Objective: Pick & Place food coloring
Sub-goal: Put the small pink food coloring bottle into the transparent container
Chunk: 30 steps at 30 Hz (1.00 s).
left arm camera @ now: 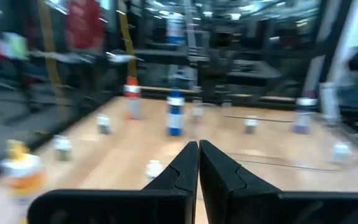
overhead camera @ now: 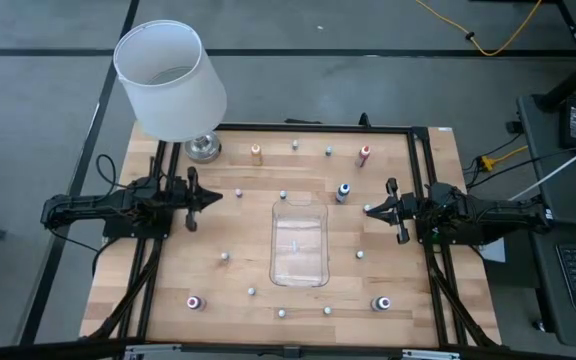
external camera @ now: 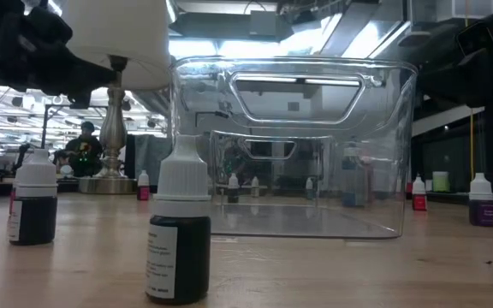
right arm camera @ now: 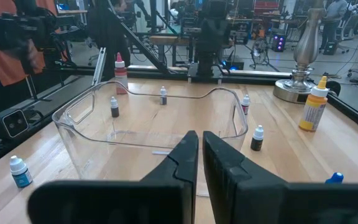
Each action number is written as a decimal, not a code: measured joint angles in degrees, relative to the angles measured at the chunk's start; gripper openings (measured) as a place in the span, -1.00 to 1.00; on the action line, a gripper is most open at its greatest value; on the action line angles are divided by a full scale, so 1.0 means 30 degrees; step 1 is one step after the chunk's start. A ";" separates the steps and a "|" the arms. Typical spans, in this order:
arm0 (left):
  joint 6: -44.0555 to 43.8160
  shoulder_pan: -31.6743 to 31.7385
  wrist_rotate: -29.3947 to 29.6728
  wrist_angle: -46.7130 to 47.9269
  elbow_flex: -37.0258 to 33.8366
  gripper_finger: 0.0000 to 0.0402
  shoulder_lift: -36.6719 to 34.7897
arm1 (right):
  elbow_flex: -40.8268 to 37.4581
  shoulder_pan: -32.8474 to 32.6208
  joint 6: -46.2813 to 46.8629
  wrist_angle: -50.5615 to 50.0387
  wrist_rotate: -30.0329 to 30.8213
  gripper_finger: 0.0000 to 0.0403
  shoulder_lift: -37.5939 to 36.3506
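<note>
Several tiny food coloring bottles stand upright on the wooden table, scattered around a clear plastic tray (overhead camera: 298,245). Among them are an orange one (overhead camera: 256,153), a red one (overhead camera: 364,155), a blue one (overhead camera: 343,191), a pink one (overhead camera: 195,302), a dark one (overhead camera: 381,303) and small whitish ones such as (overhead camera: 224,256). My left gripper (overhead camera: 219,196) hovers shut at the table's left side, pointing level toward the tray. My right gripper (overhead camera: 368,209) hovers shut at the right side, facing the tray (right arm camera: 148,124). Neither gripper touches a bottle.
A lamp with a white shade (overhead camera: 172,82) stands on its metal base (overhead camera: 203,148) at the far left corner. A black frame rail (overhead camera: 318,127) runs along the table's far edge. Two dark bottles (external camera: 179,231) (external camera: 34,205) stand near the front edge.
</note>
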<state>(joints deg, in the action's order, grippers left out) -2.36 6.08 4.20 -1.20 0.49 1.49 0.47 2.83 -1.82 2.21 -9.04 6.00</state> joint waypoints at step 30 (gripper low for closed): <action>0.1023 0.0010 0.0919 -0.0222 0.0000 -0.96 0.0003 | -0.0006 -0.0005 -0.0511 -0.0021 0.0335 -0.86 -0.0007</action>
<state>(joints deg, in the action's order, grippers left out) 0.71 6.11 6.96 -1.87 0.49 1.50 0.45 2.81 -3.35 2.15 -8.03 5.98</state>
